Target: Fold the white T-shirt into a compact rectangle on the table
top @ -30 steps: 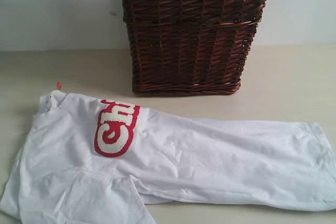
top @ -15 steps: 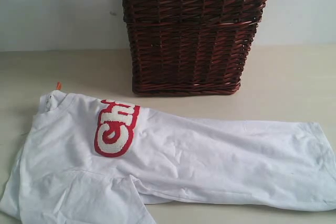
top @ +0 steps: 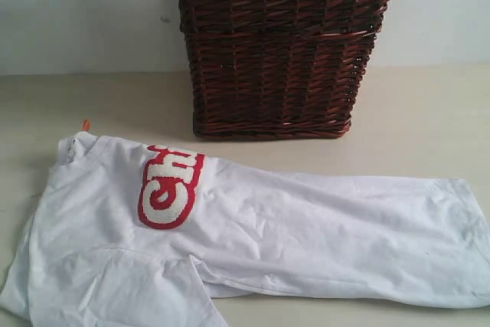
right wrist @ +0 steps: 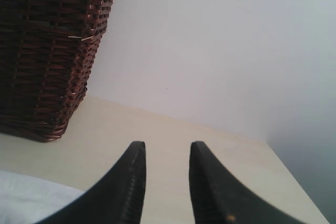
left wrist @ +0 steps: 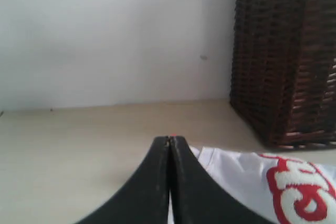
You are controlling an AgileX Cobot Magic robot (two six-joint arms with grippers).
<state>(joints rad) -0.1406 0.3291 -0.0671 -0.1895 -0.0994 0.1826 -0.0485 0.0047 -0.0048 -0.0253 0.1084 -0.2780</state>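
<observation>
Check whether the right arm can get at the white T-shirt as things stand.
Probably yes. The right gripper is open and empty, the white T-shirt lies uncovered close by, and the wicker basket stands apart, off the path.

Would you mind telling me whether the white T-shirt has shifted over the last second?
No. The white T-shirt lies where it did, its red lettering unchanged against the wicker basket.

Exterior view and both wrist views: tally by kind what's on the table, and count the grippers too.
T-shirt: 1
Basket: 1
Grippers: 2, left gripper shut, right gripper open
Total: 4
</observation>
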